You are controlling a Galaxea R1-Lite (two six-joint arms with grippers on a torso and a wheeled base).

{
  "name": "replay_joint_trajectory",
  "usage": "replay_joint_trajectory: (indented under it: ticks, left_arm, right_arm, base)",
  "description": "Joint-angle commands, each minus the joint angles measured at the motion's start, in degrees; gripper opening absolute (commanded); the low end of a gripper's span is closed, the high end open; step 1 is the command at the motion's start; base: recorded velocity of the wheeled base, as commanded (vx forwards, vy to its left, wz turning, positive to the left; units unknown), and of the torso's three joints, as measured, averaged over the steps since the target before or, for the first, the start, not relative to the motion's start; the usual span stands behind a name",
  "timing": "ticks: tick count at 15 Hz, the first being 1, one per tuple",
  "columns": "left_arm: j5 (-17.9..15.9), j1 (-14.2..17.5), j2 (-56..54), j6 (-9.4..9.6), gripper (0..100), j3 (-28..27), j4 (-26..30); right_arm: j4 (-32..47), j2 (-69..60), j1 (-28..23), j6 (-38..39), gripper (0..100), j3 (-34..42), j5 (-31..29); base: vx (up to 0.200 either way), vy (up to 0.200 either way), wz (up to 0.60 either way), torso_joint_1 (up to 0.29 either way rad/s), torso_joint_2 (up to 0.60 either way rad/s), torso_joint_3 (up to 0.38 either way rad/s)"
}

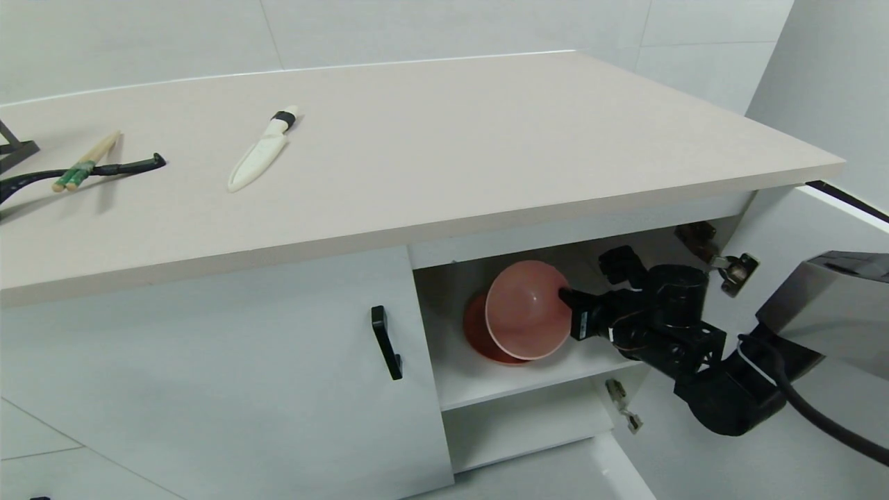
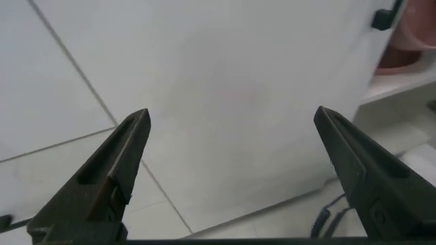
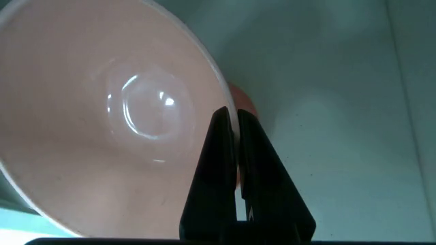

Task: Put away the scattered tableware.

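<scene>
While R gripper (image 1: 566, 300) is clamped on rim of pink bowl (image 1: 528, 309), bowl hangs tilted over shelf (image 1: 486, 385), red dish (image 1: 476, 333) just behind it. Judged ~1/3 done; bowl not yet released. L gripper (image 2: 231, 116) spread wide, empty. Outstanding, well above on tabletop (image 1: 451, 139): knife (image 1: 260, 153), chopsticks (image 1: 87, 163), black-handled utensil (image 1: 132, 167).

Chopsticks (image 1: 85, 164) lie at the left edge of the counter (image 1: 451, 139), with the knife (image 1: 262, 151) to their right. Below the front edge, in the cabinet, the bowl (image 1: 526, 309) is before a dish (image 1: 478, 333) on the shelf (image 1: 486, 380).
</scene>
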Motion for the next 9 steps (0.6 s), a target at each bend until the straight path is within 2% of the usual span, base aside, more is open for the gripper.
replay_joint_trajectory:
  ticks: [1,2,3,4,5,9]
  left_arm:
    - [-1.79,0.05,0.10,-1.25,100,0.00,0.22]
    - [-1.97,0.05,0.10,-3.63,100,0.00,0.22]
    - [-0.12,0.05,0.10,-3.71,100,0.00,0.31]
    - [3.13,0.05,0.10,-3.63,100,0.00,0.31]
    - [4.09,0.05,0.10,-3.54,100,0.00,0.31]
    - [1.99,0.05,0.10,-3.54,100,0.00,0.31]
  right_arm:
    - [1.64,2.11,0.03,-0.53,0,-3.16,-0.29]
    - [2.25,3.25,0.03,-1.32,0,-5.00,-0.47]
    - [2.69,3.60,0.03,-1.50,0,-5.35,-0.47]
    - [2.78,3.95,0.03,-1.50,0,-5.35,-0.47]
    - [2.78,4.13,0.03,-1.50,0,-5.44,-0.47]
    - [2.78,4.04,0.03,-1.59,0,-5.44,-0.56]
  base:
    - [0.000,0.000,0.00,0.000,0.00,0.000]
    - [0.000,0.000,0.00,0.000,0.00,0.000]
    - [0.000,0.000,0.00,0.000,0.00,0.000]
    - [0.000,0.000,0.00,0.000,0.00,0.000]
    - [0.000,0.000,0.00,0.000,0.00,0.000]
    - [0.000,0.000,0.00,0.000,0.00,0.000]
